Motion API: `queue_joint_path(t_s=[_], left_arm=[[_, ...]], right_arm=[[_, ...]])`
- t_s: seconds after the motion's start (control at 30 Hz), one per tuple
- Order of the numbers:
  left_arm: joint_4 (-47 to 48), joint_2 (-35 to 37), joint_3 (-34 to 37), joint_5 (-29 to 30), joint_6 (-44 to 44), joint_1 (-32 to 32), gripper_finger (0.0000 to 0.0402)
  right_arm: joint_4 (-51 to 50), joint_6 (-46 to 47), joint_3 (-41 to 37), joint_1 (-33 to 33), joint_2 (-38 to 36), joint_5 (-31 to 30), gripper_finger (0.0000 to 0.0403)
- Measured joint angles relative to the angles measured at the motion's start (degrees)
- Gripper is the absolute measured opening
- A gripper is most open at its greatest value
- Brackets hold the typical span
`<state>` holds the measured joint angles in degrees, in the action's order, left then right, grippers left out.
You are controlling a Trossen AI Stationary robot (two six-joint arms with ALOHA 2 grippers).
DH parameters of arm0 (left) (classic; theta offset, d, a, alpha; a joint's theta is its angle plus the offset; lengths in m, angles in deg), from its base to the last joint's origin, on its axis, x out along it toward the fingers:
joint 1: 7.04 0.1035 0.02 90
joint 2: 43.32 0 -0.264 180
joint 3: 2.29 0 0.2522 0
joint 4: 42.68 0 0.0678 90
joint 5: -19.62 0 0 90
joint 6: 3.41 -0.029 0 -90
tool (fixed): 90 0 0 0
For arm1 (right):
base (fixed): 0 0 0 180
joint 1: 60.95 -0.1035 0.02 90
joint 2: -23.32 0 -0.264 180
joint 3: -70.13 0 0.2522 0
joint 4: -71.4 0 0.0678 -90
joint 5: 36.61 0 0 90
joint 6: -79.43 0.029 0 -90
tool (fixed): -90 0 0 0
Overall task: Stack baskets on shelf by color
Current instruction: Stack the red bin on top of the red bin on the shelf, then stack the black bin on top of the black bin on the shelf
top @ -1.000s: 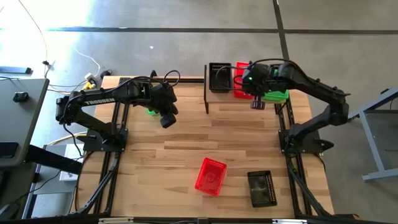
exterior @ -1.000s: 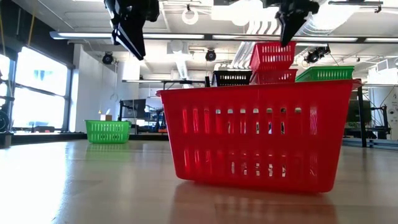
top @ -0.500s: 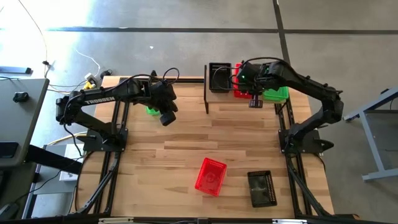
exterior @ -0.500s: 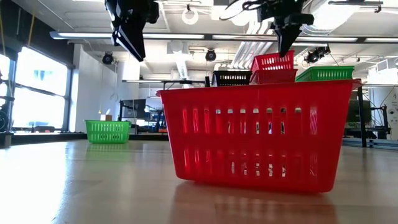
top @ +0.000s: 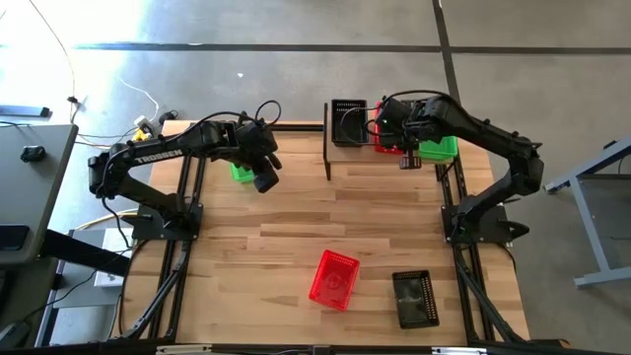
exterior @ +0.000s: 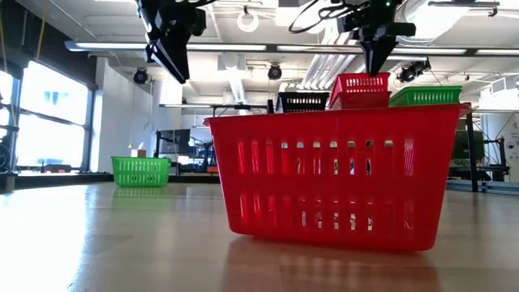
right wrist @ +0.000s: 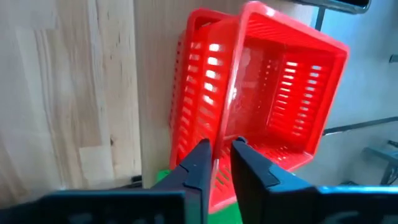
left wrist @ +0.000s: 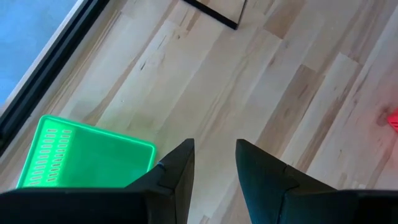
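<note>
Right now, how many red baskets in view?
3. Two on the shelf under the right gripper: the upper red basket nested askew in the lower red basket. One loose red basket on the table's near side. None seem hidden.

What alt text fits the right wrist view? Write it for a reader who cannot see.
The right tool straddles the near wall of a red basket nested crookedly in a second red basket. Both rest on a light wooden shelf, with a sliver of green beside the fingers.
</note>
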<state>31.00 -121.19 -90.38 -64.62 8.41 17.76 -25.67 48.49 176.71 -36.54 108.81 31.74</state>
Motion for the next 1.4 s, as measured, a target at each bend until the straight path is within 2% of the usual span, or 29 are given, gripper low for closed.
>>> queue_joint_path(t_s=[0.27,0.67,0.77,0.9,1.03,1.4], left_arm=[[0.0,0.0,0.0,0.0,0.0,0.1,0.0107],[0.0,0.0,0.0,0.0,0.0,0.0,0.0107],[0.0,0.0,0.0,0.0,0.0,0.0,0.0107],[0.1,0.0,0.0,-0.3,0.0,0.0,0.0107],[0.2,0.0,0.0,-2.4,0.1,0.0,0.0107],[0.3,0.0,0.0,-5.3,0.2,-0.2,0.0107]], right_arm=[[0.4,-0.6,0.0,0.0,0.0,-2.3,0.0089],[-2.6,4.8,4.2,-0.1,-0.1,-1.7,0.0091],[-4.4,7.2,5.0,-0.1,-0.1,0.0,0.0091],[-6.9,12.6,6.1,-0.8,-0.1,5.8,0.0091],[-6.7,16.1,6.1,-4.0,-1.5,10.4,0.0091],[-6.7,33.2,6.0,-17.6,-3.5,15.3,0.0091]])
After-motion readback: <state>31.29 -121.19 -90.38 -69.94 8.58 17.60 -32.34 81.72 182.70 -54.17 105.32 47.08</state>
